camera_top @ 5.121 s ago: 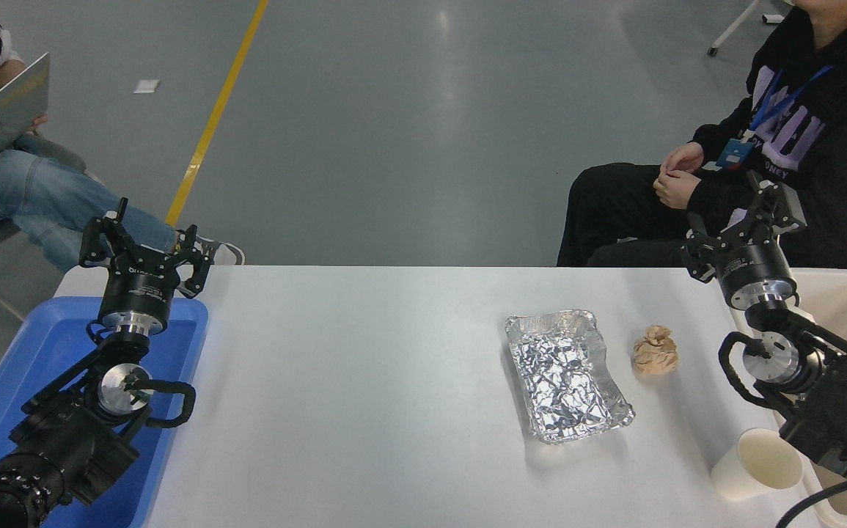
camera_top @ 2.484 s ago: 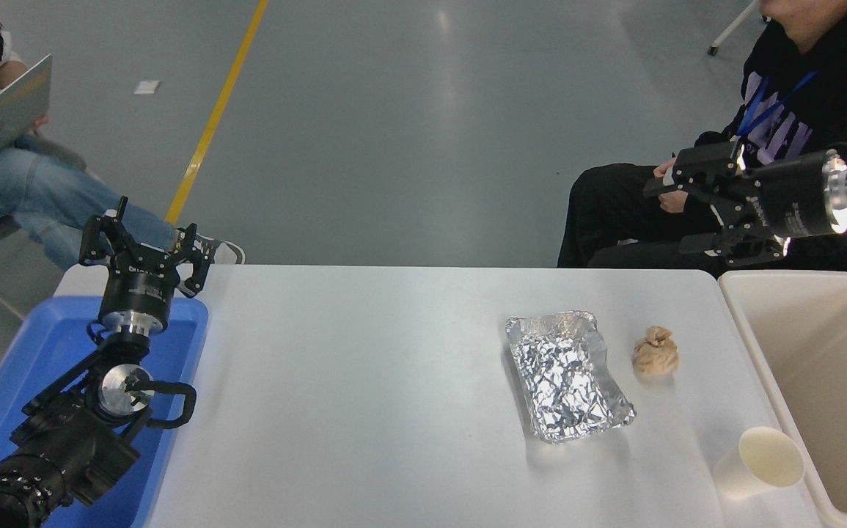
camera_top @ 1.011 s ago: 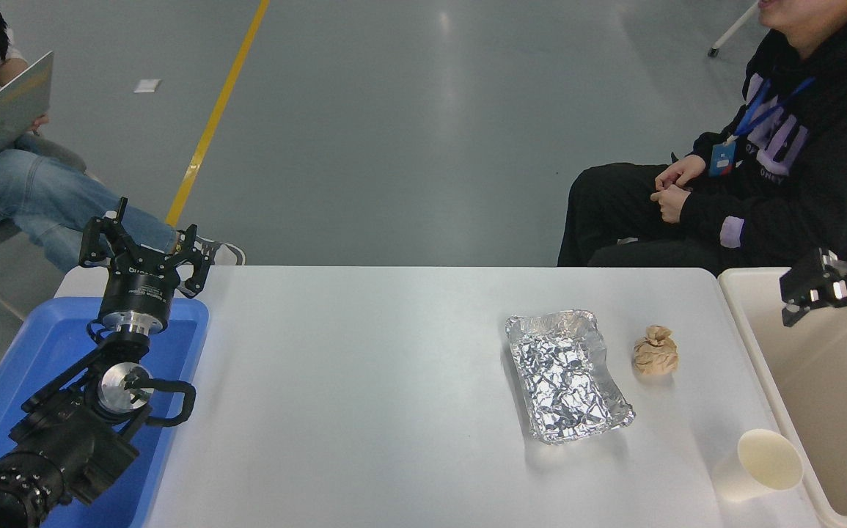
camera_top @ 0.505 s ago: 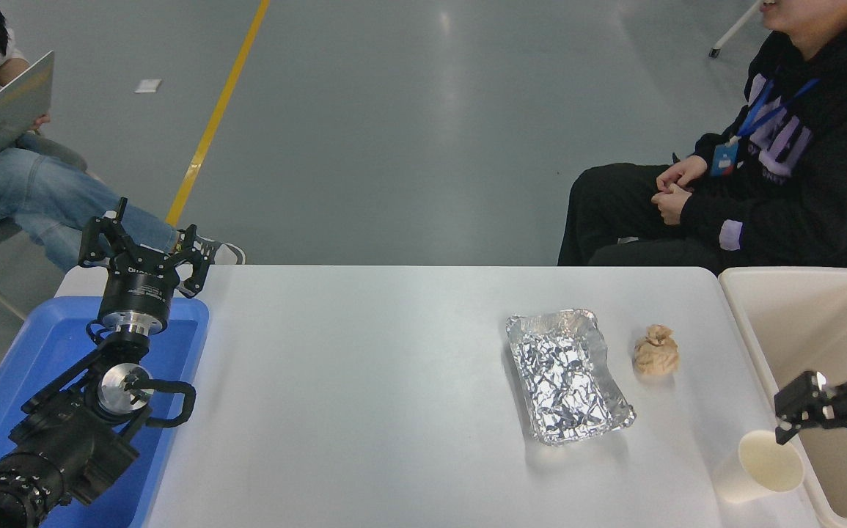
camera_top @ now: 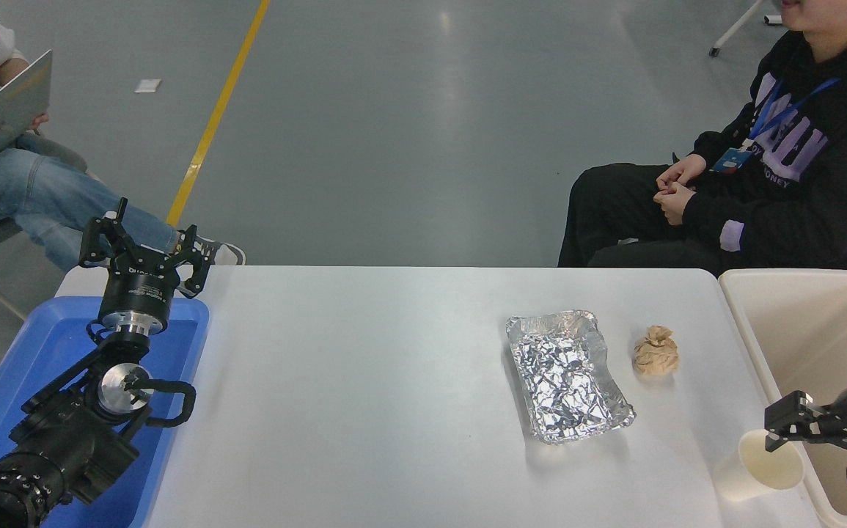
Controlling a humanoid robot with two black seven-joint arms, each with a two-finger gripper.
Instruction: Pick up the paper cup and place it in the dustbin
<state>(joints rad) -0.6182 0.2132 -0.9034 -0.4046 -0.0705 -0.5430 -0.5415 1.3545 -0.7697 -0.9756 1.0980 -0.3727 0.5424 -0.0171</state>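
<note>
Right claw [camera_top: 815, 451], spread wide, hangs beside the small cream paper cup [camera_top: 757, 466]; it should straddle the rim, then pinch softly.

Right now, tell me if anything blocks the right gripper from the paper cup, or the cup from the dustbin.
Nothing visible does. The right gripper, fingers spread, is already at the paper cup, whose rim sits right beside the dustbin wall. The foil tray and crumpled paper ball lie farther off.
</note>
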